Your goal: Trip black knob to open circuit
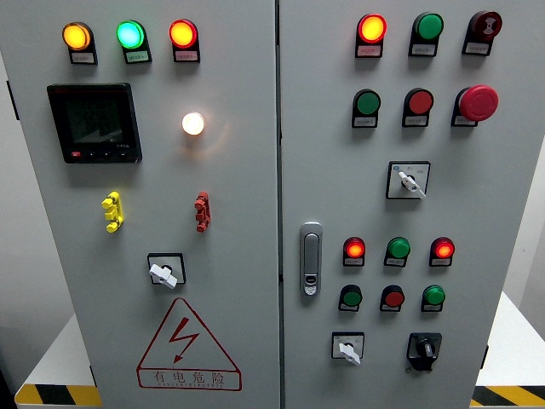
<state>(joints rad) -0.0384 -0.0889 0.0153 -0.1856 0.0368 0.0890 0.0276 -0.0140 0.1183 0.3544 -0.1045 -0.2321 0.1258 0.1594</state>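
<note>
I am looking straight at a grey control cabinet [238, 281] with two doors, and neither of my hands is showing in the frame, so I cannot tell what their fingers are doing. The black knob [423, 348] is sitting at the lower right of the frame, on the right door's bottom row, just right of a white-handled selector switch [347, 348]. Above it, two red lamps [355, 249] are glowing either side of a green button [398, 248]. A chrome door handle [311, 258] is standing at the middle of the frame. At the upper left, an amber lamp [76, 36] is shining above a dark meter display [94, 123]. A red triangular warning sign [187, 348] is occupying the lower left.
</note>
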